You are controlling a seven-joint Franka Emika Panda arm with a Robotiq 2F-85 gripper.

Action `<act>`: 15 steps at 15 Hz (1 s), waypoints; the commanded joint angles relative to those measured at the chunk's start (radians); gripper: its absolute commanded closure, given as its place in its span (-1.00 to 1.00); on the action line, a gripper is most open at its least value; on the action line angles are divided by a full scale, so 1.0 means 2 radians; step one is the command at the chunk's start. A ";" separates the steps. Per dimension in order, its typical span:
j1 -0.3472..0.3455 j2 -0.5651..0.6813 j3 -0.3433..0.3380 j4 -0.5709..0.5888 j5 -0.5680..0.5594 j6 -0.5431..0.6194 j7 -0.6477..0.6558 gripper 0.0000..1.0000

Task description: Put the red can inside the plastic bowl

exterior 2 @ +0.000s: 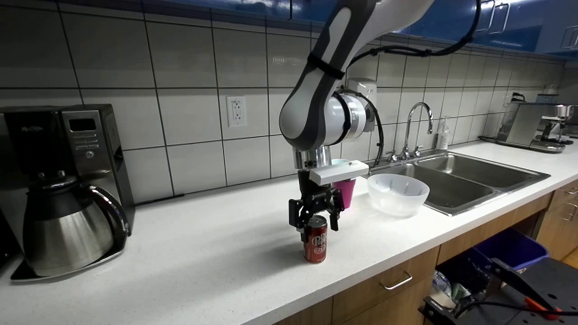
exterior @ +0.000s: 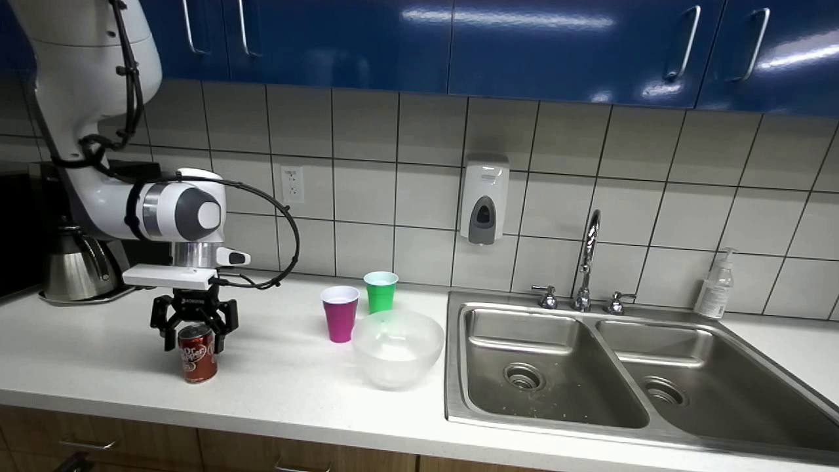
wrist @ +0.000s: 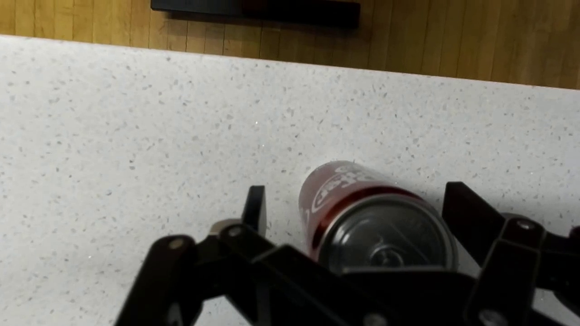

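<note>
The red can (exterior: 195,362) stands upright on the white counter near its front edge. It shows in both exterior views (exterior 2: 315,247), and in the wrist view (wrist: 335,192) its silvery top is partly hidden by the gripper. My gripper (exterior: 195,346) points down over the can with a finger on each side of its upper part. In the wrist view the gripper (wrist: 355,192) is open, with a clear gap at the left finger; the right finger is close to the can. The translucent plastic bowl (exterior: 396,357) stands on the counter beside the sink, also in an exterior view (exterior 2: 397,198).
A magenta cup (exterior: 340,318) and a green cup (exterior: 381,295) stand behind the bowl, between it and the wall. The steel sink (exterior: 457,373) lies just past the bowl. A coffee maker with a steel carafe (exterior 2: 67,234) stands on the counter's opposite end.
</note>
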 commanded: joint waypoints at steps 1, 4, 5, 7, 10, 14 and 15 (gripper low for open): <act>-0.008 0.014 0.003 0.011 0.003 0.008 -0.017 -1.00; -0.009 0.022 0.004 0.019 0.002 0.014 -0.025 -1.00; -0.009 0.026 0.004 0.022 0.002 0.016 -0.027 -1.00; -0.010 0.031 0.005 0.028 0.003 0.019 -0.031 -0.79; -0.012 0.034 0.006 0.034 0.005 0.020 -0.036 -0.12; -0.010 0.032 0.005 0.036 0.003 0.013 -0.033 0.19; -0.010 0.032 0.004 0.037 0.003 0.011 -0.033 0.19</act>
